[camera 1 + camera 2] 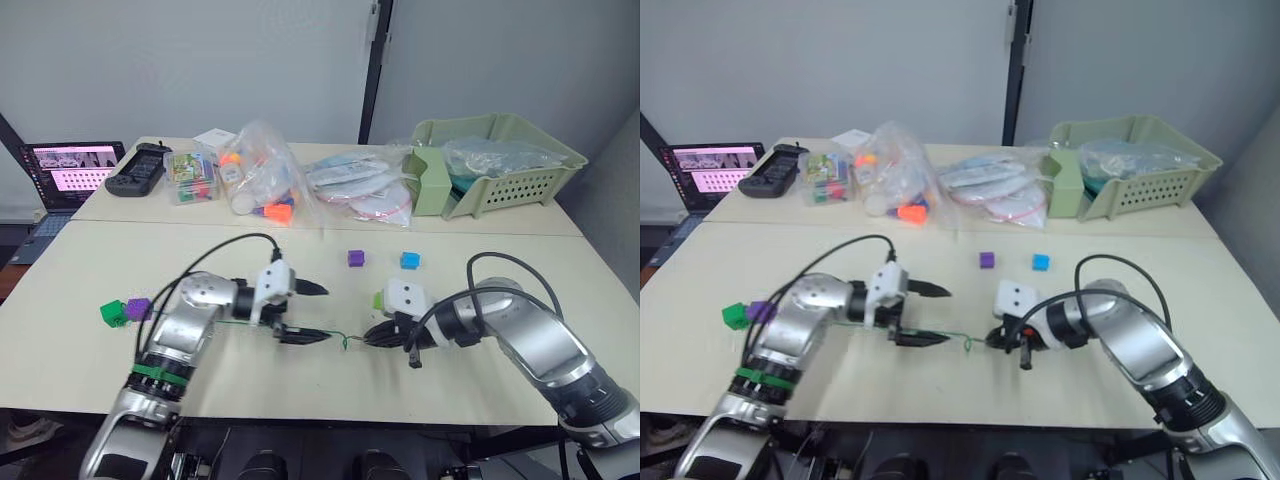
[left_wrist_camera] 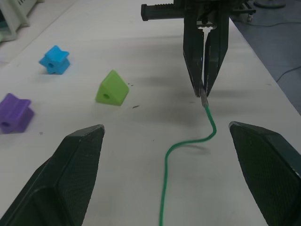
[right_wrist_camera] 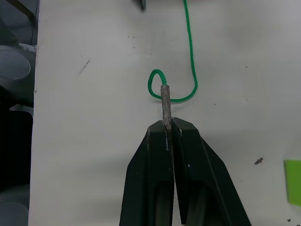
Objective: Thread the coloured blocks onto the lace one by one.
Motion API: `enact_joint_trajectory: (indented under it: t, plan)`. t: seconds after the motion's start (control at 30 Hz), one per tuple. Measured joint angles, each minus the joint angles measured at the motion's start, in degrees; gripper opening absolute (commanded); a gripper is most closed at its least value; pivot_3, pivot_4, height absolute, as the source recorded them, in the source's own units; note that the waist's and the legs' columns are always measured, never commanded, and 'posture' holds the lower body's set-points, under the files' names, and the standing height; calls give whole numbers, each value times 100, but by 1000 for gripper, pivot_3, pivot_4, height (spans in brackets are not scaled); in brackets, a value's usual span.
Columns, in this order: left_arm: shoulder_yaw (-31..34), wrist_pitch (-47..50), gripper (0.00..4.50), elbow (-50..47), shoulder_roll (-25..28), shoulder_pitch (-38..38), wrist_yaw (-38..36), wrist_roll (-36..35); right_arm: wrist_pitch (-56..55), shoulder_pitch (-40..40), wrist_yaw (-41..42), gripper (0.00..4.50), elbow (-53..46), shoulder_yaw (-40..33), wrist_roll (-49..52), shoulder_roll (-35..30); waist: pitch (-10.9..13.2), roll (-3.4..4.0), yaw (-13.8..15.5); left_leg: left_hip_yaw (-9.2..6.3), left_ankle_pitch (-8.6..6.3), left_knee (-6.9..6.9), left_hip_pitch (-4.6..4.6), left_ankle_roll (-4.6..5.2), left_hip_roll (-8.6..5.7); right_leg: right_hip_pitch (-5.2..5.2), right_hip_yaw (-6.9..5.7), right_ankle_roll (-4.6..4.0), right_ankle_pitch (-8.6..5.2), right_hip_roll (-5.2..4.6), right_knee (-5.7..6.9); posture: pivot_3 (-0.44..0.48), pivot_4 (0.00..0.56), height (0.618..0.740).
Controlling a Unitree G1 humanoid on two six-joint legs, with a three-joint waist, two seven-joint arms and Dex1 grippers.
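Note:
The lace (image 1: 340,338) is a thin green cord lying on the table between my two grippers. My right gripper (image 1: 372,335) is shut on the lace's stiff pale tip (image 3: 164,101). The left gripper (image 1: 318,312) stands open, and the lace (image 2: 188,143) runs between its spread fingers without being held. A lime green block (image 1: 379,299) sits just behind the right gripper. Farther back lie a purple block (image 1: 355,258) and a blue block (image 1: 409,261). By my left elbow lie a dark green block (image 1: 113,313) and a second purple block (image 1: 137,308).
Along the back of the table lie clear bags of toys (image 1: 255,175), plastic packets (image 1: 360,185) and a pale green basket (image 1: 500,165). A black controller (image 1: 135,168) and a laptop (image 1: 65,170) are at the far left.

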Motion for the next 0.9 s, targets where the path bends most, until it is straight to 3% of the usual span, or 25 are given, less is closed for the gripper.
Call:
enact_joint_trajectory:
  t: [0.23,0.53,0.9]
  plan:
    - [-561,294,4471,-387,-506,334,527,87,439,1,-240,0,-253,53,0,79,0,0,8,-1,0,1,-2,0,-2,-1,2,0,0,-1,0,0,150,733]
    - [-741,364,1713,-500,-415,329,607,92,533,4,-293,0,-286,87,-1,55,0,0,9,0,0,0,0,0,-2,0,2,0,0,0,-2,0,150,733]
    - [-786,364,1713,-499,-370,321,612,130,532,4,-289,0,-286,86,-1,-36,0,0,9,0,0,0,0,0,-2,0,2,0,0,0,-3,0,150,733]
